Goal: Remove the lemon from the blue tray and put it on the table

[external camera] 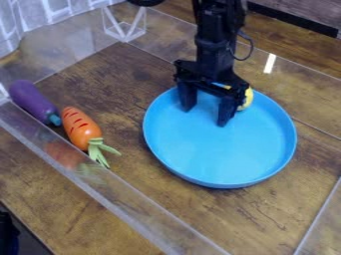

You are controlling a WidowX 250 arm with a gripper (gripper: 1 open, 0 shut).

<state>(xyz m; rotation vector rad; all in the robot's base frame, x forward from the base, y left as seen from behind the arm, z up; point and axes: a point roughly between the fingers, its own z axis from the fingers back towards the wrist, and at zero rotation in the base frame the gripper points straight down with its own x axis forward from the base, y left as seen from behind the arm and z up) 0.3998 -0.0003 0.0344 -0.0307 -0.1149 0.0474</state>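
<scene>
The blue tray (200, 159) lies on the dark wood table (120, 80), right of the middle. My gripper (210, 104) points straight down over the tray's far edge, its black fingers (190, 98) spread apart and open, with only blue tray floor showing between them. The lemon (245, 97) peeks out as a small yellow patch just to the right of the right finger, inside the tray near its far rim. Most of the lemon is hidden behind that finger. I cannot tell whether the finger touches it.
A purple eggplant (27, 98) and an orange carrot (82, 127) lie at the left, along a clear plastic barrier (54, 149). A clear plastic piece (127, 20) stands at the back.
</scene>
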